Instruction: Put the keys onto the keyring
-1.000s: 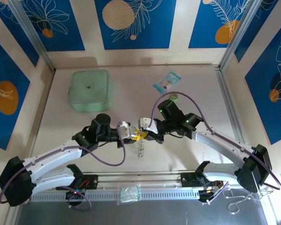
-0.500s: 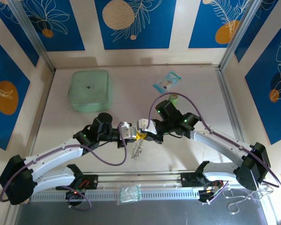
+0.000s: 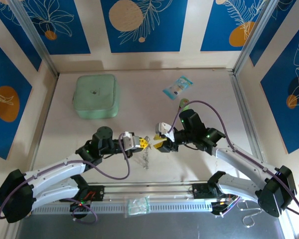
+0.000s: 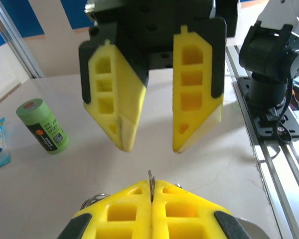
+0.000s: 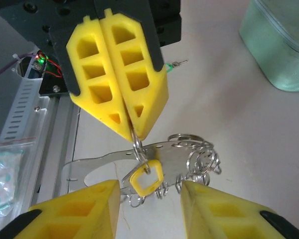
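"Between the tips of the left gripper (image 5: 132,132), what is being held?"

"A thin strand of the keyring (image 5: 175,149). The jaws are pressed together on it, so the loop and its small rings hang at six o'clock below the pinch, partly lifted off the worktop (image 3: 139,102). I think that is the point of the grip: a raised, steady ring gives the other arm something to work against."

"And the right gripper (image 4: 152,148)?"

"Its jaws are spread and hold nothing. They face the left pair head-on, just apart from them, with the yellow key (image 5: 157,173) dangling in the gap. From the right wrist view, the key's head seems to hang from a ring right under the pinch. Whether it is fully threaded I cannot tell."

"So why stay spread there?"

"My guess is it is placed either to take the yellow key and seat it, or to leave for the other one. The green key (image 5: 170,65) lies flat on the worktop to the left of the pinch, under the left arm, apart from the keyring, so that half looks undone."

"Anything in the way?"

"No. From above, the green cylinder (image 4: 42,125) stands at one o'clock of the grippers and the mint pouch (image 3: 95,96) at eleven, both well apart."
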`<state>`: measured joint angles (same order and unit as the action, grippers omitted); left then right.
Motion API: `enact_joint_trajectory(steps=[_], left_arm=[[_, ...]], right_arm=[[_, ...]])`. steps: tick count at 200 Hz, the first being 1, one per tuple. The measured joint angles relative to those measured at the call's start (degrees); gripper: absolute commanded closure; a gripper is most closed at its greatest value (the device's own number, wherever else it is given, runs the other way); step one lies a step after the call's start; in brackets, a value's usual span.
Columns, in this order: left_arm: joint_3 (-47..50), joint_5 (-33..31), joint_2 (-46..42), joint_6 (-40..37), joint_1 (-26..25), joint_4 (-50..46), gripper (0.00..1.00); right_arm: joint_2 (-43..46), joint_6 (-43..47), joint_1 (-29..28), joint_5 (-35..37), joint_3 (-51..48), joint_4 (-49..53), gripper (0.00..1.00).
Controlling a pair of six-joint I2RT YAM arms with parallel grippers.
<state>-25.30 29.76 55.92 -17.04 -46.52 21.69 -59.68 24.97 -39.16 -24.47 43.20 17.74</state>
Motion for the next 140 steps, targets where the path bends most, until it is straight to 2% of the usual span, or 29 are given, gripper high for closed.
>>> enact_joint_trajectory(steps=[33,63,81,114,140], left_arm=[[0.3,0.7,0.0,0.5,0.0,2.6,1.00],[0.3,1.5,0.0,0.4,0.0,3.0,1.00],[0.3,1.7,0.0,0.2,0.0,3.0,1.00],[0.3,1.7,0.0,0.2,0.0,3.0,1.00],[0.3,1.8,0.0,0.1,0.0,3.0,1.00]], right_arm=[[-0.2,-1.3,-0.4,-0.8,0.0,-1.9,0.70],[-0.9,-1.0,-0.8,-1.6,0.0,-2.3,0.83],[-1.2,-1.1,-0.9,-1.8,0.0,-2.1,0.84],[-1.3,-1.1,-0.9,-2.3,0.0,-1.9,0.96],[-1.3,-1.0,-0.9,-2.7,0.0,-1.6,1.00]])
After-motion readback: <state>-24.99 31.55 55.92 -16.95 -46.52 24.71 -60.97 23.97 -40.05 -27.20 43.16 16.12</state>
